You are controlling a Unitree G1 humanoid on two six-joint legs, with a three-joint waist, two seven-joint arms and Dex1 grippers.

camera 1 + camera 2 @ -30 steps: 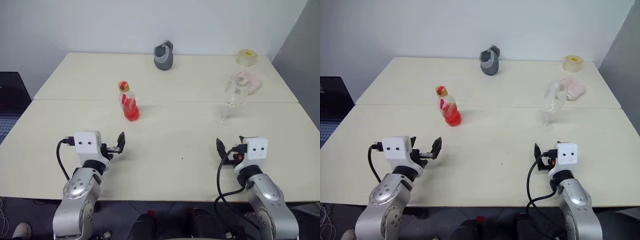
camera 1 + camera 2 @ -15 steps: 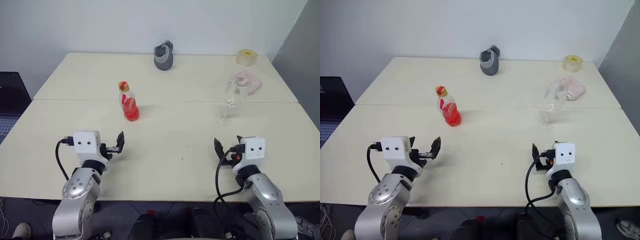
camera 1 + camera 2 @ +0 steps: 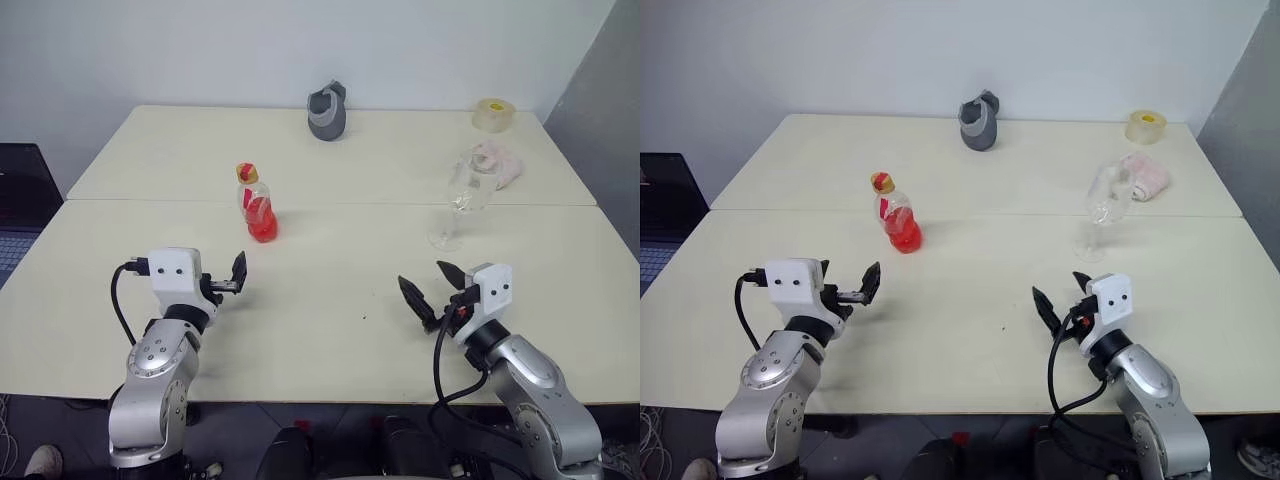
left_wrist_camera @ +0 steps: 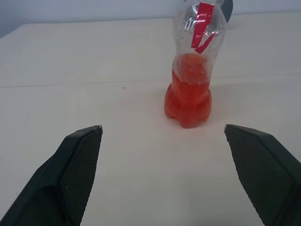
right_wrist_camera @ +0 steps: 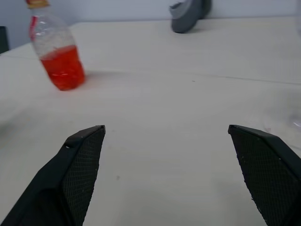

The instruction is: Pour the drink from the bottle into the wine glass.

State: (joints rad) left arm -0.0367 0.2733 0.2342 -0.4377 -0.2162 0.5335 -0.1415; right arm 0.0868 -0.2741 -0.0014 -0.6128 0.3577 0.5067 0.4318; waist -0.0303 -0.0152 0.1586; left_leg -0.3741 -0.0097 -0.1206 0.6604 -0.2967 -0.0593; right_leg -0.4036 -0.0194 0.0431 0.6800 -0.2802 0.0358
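The bottle [image 3: 256,203], clear plastic with a yellow cap and a red-and-white label, stands upright left of the table's centre. The red-pink drink [image 3: 262,226] fills its lower part. The wine glass [image 3: 463,196] stands empty on the right side. My left gripper [image 3: 235,278] hovers open a short way in front of the bottle, pointing at it; in the left wrist view the bottle [image 4: 194,70] stands between and beyond the fingers [image 4: 77,162]. My right gripper [image 3: 428,285] is open, in front of the glass, and angled left towards the table's middle. The right wrist view shows the bottle [image 5: 58,55] far off.
A grey cup-like object [image 3: 327,112] stands at the back centre. A tape roll [image 3: 494,114] and a pink cloth [image 3: 502,163] lie at the back right, behind the glass. A laptop [image 3: 15,205] sits beyond the table's left edge. A seam [image 3: 350,203] joins two tabletops.
My right gripper has swung left and now points towards the table's middle instead of straight ahead. My left gripper has edged forward towards the bottle. Bottle and glass have not moved.
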